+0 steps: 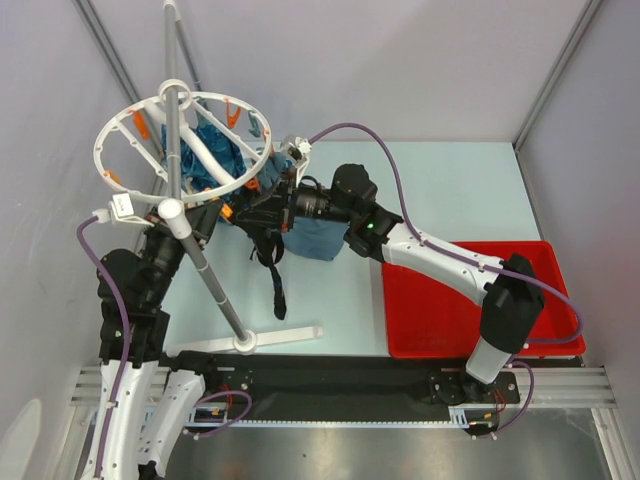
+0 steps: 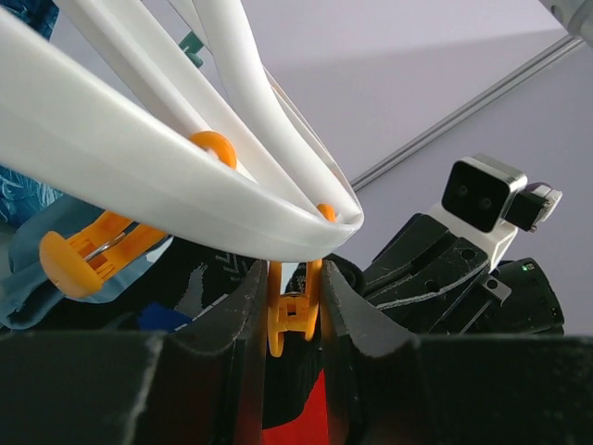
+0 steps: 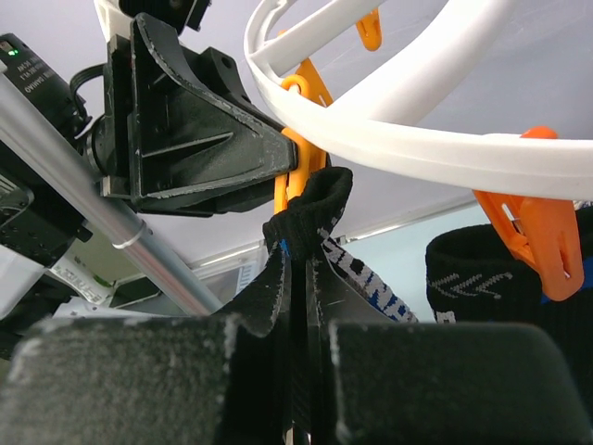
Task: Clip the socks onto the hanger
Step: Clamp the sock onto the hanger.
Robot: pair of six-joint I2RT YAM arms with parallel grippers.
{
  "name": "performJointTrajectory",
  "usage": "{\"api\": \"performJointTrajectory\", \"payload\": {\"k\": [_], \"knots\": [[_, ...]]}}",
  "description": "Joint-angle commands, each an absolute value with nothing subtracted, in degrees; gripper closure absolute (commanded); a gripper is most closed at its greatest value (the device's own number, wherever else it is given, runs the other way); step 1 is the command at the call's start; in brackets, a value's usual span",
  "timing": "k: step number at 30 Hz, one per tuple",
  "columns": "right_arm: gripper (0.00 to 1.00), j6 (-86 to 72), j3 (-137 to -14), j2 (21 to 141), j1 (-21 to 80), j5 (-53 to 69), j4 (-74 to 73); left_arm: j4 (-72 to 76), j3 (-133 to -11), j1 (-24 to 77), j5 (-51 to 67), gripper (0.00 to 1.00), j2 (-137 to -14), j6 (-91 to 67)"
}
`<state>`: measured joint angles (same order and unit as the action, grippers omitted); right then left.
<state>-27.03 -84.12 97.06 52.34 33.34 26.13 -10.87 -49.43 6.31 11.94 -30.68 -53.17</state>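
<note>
The white ring hanger stands on a grey pole at the back left. My left gripper is shut on the handles of an orange clip that hangs under the ring. My right gripper is shut on a black sock and holds its cuff up against that same orange clip. The rest of this sock hangs down below the grippers in the top view. A second black sock hangs from another orange clip to the right.
Blue patterned cloths hang from the far side of the ring. A plain grey-blue cloth hangs under my right wrist. The pole slants down to its base. A red tray lies at the right.
</note>
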Motion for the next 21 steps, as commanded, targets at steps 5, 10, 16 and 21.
{"api": "performJointTrajectory", "payload": {"k": [5,10,16,21], "knots": [[1.00,-29.36,-87.18,97.21,53.44,31.82,33.93,-11.51,-48.87,6.77,15.82,0.89,-30.41,-55.55],[1.00,-28.65,-87.54,97.65,53.61,32.26,32.43,-12.04,-48.69,6.77,15.38,0.67,-29.80,-55.63],[0.93,-28.92,-87.80,98.08,53.61,31.64,32.34,-12.04,-48.16,6.77,14.85,0.29,-28.92,-56.07],[0.90,-29.09,-88.86,99.05,53.53,31.55,31.73,-13.44,-48.34,6.77,13.89,0.10,-28.04,-55.37]]}}
